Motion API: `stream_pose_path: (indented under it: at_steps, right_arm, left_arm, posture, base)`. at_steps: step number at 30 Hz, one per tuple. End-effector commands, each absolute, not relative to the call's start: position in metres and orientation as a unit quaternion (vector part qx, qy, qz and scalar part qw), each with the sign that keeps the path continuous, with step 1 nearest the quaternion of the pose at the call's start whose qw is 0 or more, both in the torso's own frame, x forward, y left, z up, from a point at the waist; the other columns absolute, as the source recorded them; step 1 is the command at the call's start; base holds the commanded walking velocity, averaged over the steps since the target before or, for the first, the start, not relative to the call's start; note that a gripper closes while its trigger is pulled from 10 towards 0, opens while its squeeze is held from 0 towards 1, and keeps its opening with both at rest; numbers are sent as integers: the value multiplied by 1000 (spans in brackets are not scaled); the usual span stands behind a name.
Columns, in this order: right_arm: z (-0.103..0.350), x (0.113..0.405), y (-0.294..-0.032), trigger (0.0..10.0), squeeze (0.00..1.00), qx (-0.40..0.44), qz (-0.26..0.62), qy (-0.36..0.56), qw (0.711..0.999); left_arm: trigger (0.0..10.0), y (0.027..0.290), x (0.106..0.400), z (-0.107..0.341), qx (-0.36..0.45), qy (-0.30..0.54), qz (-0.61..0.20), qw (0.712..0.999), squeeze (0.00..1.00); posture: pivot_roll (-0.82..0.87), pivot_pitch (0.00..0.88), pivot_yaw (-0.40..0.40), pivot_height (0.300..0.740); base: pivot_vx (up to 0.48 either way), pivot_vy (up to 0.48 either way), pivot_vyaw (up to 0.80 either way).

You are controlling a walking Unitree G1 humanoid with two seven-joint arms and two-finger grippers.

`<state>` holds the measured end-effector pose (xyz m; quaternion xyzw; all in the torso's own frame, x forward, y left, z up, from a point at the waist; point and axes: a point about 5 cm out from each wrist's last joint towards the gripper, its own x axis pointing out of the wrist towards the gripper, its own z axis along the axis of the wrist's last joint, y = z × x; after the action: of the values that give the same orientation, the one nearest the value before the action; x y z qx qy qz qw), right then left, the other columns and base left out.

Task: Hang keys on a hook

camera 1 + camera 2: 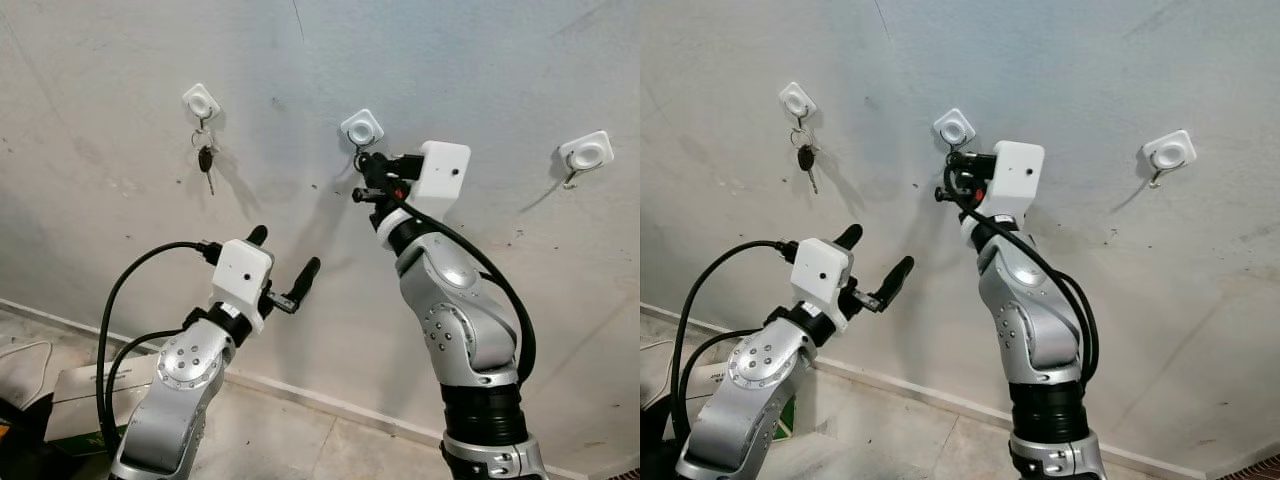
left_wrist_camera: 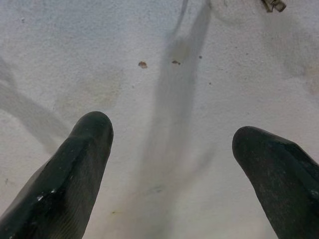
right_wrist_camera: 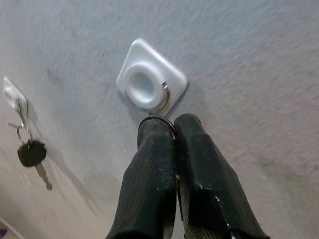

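— Hooks on the wall, three white ones in a row. What's on each?

— The left hook [image 1: 201,102] carries a ring with a black-headed key [image 1: 206,161] dangling below it. The right hook [image 1: 586,152] shows just its bare metal prong.

— And the middle hook [image 3: 151,82]?

— That's where the right gripper [image 3: 172,130] is, tips right up under its metal prong. Its two black fingers are pressed together on a thin metal key ring [image 3: 157,119], which arcs over the fingertips and sits at the prong. Whether it's actually looped on, I can't tell. Any keys on it are hidden behind the fingers.

— The other arm?

— The left gripper [image 1: 285,266] is held lower, near the grey wall [image 1: 110,210], fingers spread wide with nothing between them.
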<state>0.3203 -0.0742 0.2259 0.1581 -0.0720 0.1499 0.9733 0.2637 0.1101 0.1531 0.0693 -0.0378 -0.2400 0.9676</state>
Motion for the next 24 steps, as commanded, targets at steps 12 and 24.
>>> stream_pose_path:
  at_steps: [12, 24]
  right_arm:
    - [242, 322, -61, 10000, 0, 181, 166, -102, 964]
    - [241, 322, -47, 10000, 0, 206, 201, -87, 954]
  left_arm:
    - [10000, 111, 266, 155, 76, -41, -238, 967, 0]
    - [10000, 110, 265, 154, 77, -41, -239, 967, 0]
  posture:
    - [85, 0, 26, 740]
    - [91, 0, 22, 740]
  base:
    - [0, 0, 0]
    - [0, 0, 0]
